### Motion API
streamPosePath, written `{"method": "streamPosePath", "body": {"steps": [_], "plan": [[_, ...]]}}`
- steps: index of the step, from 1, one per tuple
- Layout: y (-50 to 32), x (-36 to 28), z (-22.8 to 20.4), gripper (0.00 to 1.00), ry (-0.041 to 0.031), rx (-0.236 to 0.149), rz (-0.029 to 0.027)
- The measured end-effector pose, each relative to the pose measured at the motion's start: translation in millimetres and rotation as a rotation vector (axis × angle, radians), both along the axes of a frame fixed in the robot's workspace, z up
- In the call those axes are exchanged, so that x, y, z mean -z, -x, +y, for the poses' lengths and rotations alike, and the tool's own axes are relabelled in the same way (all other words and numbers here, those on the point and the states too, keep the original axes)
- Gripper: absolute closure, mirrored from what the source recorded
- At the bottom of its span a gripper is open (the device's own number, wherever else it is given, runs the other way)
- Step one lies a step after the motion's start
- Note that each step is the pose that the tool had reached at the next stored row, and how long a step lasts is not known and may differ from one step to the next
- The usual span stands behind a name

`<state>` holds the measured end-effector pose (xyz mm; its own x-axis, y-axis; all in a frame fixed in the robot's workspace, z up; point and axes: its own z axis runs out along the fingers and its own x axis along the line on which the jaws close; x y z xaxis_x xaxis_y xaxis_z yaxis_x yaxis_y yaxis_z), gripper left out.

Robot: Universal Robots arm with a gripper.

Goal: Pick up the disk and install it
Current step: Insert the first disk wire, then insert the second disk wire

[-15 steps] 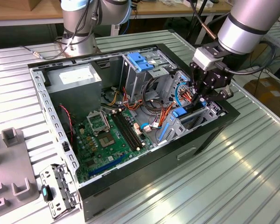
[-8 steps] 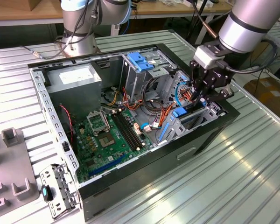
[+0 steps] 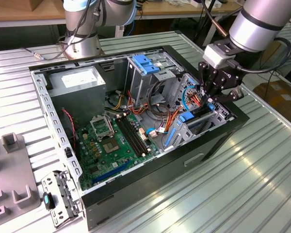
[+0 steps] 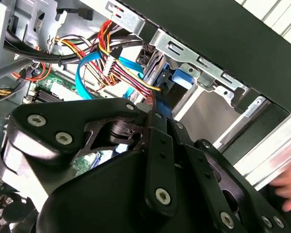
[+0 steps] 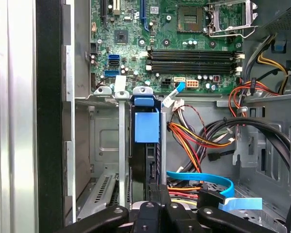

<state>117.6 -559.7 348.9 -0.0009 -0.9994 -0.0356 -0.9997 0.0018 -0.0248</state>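
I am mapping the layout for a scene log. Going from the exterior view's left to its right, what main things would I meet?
Grey moulded tray → loose metal bracket → power supply box → motherboard → drive cage with blue cap → the hand at the case's drive bay.

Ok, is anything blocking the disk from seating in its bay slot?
Nothing visible does. In the first wrist view the disk stands edge-on between the bay's metal rails, directly ahead of the gripper. The loose cables hang beside the slot, outside the rails. The slot's far end is hidden.
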Motion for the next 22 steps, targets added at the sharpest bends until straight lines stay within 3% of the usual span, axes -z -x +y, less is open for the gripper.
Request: {"method": "streamPosePath", "body": {"steps": [16,19,21,22], "plan": [[0.2,-1.7,0.0,0.89,-0.0001,0.0,0.0],[4.1,-1.7,-0.1,0.89,-0.0005,0.0,0.0],[4.1,-2.1,0.0,0.89,-0.0037,0.0,0.0],[4.2,-4.2,0.0,0.89,-0.0119,0.0,0.0]]}}
